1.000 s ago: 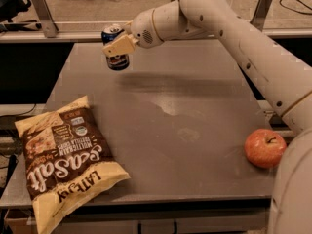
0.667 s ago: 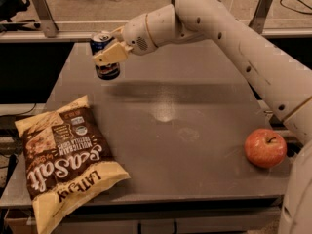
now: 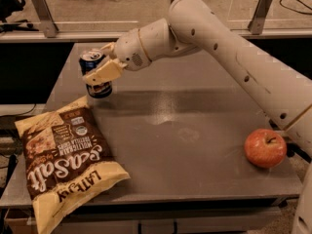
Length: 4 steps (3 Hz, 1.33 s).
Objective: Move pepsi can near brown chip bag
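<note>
Two fingers (image 3: 106, 71) of the gripper (image 3: 97, 75) are letting go of the pepsi can (image 3: 100, 89) (tilted a little); just beside them, nearer the camera, the brown chip bag (image 3: 63, 160) lies on the worktop (image 3: 195, 145).

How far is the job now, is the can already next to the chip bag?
Done: the gripper was shut on the pepsi can and is now opening. In hand: it is letting go of the can, close to the far corner of the brown chip bag. Left: finish releasing the can beside the bag.
</note>
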Tool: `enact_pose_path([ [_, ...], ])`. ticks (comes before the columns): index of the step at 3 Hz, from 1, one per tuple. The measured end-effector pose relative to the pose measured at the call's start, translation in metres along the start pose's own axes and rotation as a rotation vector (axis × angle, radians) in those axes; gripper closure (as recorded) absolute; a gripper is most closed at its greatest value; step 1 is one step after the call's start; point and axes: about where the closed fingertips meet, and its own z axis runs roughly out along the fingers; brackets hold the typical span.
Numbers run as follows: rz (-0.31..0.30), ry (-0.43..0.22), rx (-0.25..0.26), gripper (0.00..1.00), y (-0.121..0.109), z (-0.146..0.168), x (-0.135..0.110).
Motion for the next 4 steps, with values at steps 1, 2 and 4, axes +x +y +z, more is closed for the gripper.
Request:
enact_pose_path([
  [1,-0.008,0.005,-0.010,0.39,0.0081,0.0017,0.0088],
  [2,-0.008,0.007,-0.014,0.16,0.0125,0.0021,0.0145],
  [4,-0.005,0.004,-0.022,0.00,0.0164,0.0043,0.0167],
])
